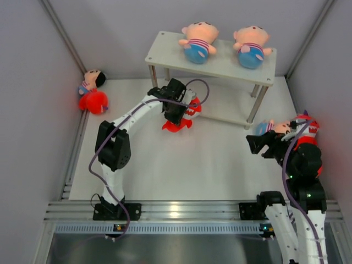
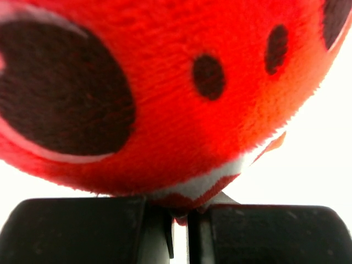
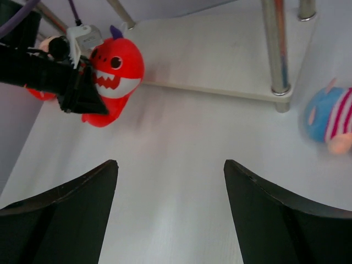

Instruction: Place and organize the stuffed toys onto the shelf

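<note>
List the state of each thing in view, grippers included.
left gripper: shut on red shark
red shark: held, beside shelf's lower board
right gripper: open, empty
shelf: upright
two dolls: lying on top board
left-wall doll, red toy: on table
right-side doll, second shark: on table

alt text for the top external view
The left arm's end effector grips a red shark in front of a two-tier shelf whose top board holds two striped dolls. The right end effector hangs open near another doll at the right wall; a fourth doll lies by the left wall.
</note>
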Tool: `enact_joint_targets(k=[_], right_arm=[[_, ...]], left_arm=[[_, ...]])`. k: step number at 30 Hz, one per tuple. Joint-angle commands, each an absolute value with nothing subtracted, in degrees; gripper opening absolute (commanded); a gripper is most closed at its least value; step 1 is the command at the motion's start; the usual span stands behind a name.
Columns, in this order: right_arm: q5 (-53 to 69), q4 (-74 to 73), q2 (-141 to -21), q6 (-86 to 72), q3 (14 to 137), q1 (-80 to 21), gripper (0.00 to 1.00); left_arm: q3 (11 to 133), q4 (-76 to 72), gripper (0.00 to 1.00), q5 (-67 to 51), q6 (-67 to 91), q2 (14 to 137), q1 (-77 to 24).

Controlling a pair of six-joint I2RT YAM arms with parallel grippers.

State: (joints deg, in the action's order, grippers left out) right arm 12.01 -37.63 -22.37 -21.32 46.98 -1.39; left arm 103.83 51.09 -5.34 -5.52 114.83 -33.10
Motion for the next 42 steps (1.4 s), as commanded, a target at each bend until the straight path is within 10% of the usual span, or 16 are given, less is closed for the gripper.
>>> enact_joint_targets(k=[1,8,16,26,42], right_arm=[[26.7,-25.81,-20.74,-27.4,41.68,-2.02,0.78],[24.09,-17.51,-26.88,-33.48,39.63,-5.09,0.77],[-2.99,-1.0,-44.91,-29.79,40.18,-43.57,0.84],[-12.38,41.46,-67.02,-41.92,30.06,-53.61,0.85],[-27.25,54.39,-85.43,-49.66,35.86,-55.2,0.74]], left_arm=[[100.47,49.84,0.0,-14.39,-0.27,107.15,-33.22],[96.25,48.25,0.0,-12.3,1.93,101.69,-33.22],[94.49,47.37,0.0,-12.57,2.99,99.49,-33.31],[93.34,45.7,0.0,-14.24,9.49,98.53,-33.22],[96.59,42.89,0.0,-18.98,16.61,99.67,-33.31]])
